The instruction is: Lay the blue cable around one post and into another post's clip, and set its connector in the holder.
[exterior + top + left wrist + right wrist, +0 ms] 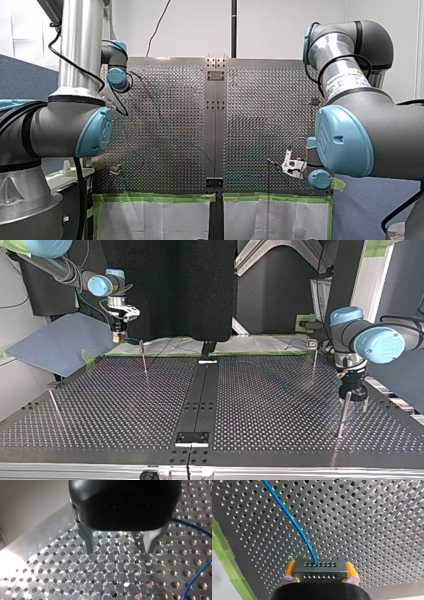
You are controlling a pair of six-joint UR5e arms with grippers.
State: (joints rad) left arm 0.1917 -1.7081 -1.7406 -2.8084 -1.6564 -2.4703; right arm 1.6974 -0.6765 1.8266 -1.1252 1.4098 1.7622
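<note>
My right end effector pinches the connector between its yellow pads above the worktop, at the top view's far left, with the blue cable running out of it, while my left end effector hangs spread just over the holes, the cable beside it.

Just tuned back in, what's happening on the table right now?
My right claw is shut on the dark connector, the blue cable trailing from it across the perforated table. My left claw hangs open low over the table, holding nothing, with the cable passing beside it. Whether the cable is routed yet, I can't tell.
</note>
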